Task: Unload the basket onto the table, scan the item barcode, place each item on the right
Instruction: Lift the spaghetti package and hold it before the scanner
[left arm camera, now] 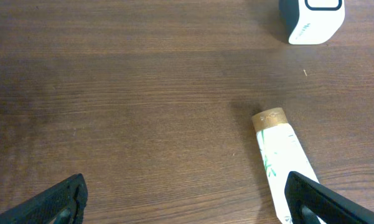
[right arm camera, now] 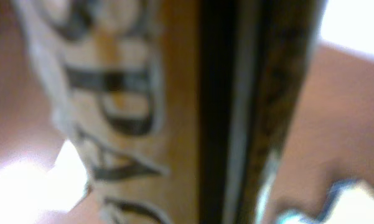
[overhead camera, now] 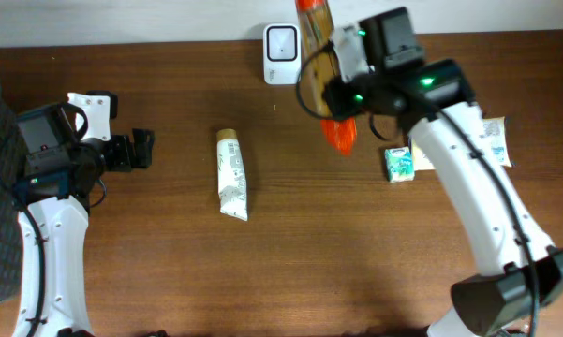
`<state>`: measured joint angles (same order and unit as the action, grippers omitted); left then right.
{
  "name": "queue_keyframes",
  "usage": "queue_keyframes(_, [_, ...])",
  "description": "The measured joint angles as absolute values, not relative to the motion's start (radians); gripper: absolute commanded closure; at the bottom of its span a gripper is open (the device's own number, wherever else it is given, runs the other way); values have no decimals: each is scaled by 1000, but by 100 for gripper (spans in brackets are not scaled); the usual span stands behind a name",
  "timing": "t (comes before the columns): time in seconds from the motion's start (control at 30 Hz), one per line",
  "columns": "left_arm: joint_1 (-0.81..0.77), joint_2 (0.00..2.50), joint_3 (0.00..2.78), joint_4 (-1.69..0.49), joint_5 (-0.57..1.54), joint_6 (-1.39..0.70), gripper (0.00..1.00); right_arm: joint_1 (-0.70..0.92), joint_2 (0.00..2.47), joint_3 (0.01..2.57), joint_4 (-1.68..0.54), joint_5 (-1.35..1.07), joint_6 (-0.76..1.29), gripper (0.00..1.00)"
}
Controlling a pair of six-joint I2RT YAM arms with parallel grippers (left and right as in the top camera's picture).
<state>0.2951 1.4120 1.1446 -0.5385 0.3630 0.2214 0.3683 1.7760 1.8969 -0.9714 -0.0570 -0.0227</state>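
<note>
Overhead: my right pincer is clamped on the long orange-and-clear plastic packet, raised just beside the white box-shaped scanner, I judge to present its barcode, which I cannot find. My left pincer stands wide, with the white gold-capped tube ahead of it.

Left wrist: one finger hides the tube's lower end.

Right wrist: only blurred packet lettering, too close.
</note>
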Motion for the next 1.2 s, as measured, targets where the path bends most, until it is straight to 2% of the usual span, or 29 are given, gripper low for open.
queue_keyframes(0.2, [295, 1412, 1145, -541, 363, 221, 1, 501, 2047, 1907, -564, 614, -260, 96])
queue_keyframes(0.33, [295, 1412, 1145, -541, 363, 221, 1, 496, 2250, 1906, -275, 899, -492, 96])
queue_keyframes(0.47, [295, 1412, 1145, -538, 363, 221, 1, 480, 2362, 1905, -106, 1007, -648, 96])
queue_keyframes(0.63, [295, 1412, 1145, -538, 363, 221, 1, 472, 2446, 1905, 41, 1046, -696, 96])
queue_keyframes(1.2, [295, 1412, 1145, -538, 363, 221, 1, 470, 2549, 1905, 177, 1131, -836, 96])
